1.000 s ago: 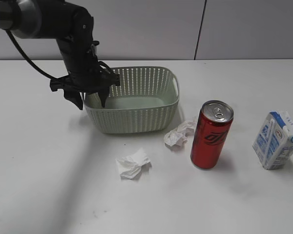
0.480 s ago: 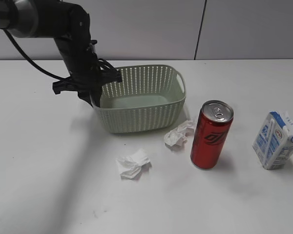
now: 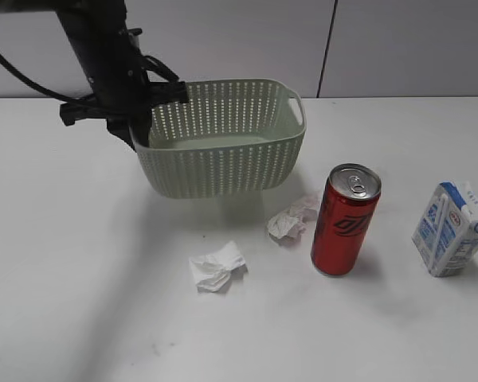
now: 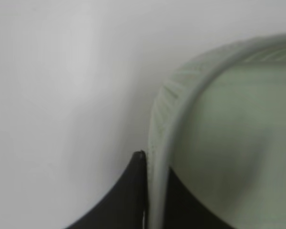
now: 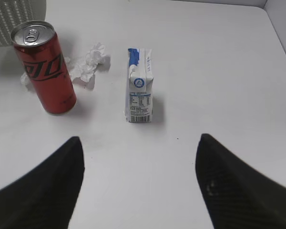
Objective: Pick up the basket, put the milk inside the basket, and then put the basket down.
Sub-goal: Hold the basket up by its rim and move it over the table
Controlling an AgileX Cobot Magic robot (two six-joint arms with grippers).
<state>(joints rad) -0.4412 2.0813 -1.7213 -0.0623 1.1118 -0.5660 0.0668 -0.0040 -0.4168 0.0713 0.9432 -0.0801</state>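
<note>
The pale green basket (image 3: 223,135) hangs tilted above the table at the back left of the exterior view. My left gripper (image 3: 135,111) is shut on its left rim. In the left wrist view the rim (image 4: 157,143) runs between the two black fingers (image 4: 155,164). The white and blue milk carton (image 3: 451,228) stands upright at the far right. In the right wrist view the milk (image 5: 139,86) stands beyond my right gripper (image 5: 139,143), which is open and empty. The right gripper does not show in the exterior view.
A red soda can (image 3: 344,220) stands left of the milk, also in the right wrist view (image 5: 45,67). One crumpled tissue (image 3: 293,217) lies beside the can, another (image 3: 216,268) in front of the basket. The white table (image 3: 64,278) ends at a grey wall.
My left gripper closed on the basket's left rim and lifted it off the table, upward and slightly right. The can, milk and tissues have not moved.
</note>
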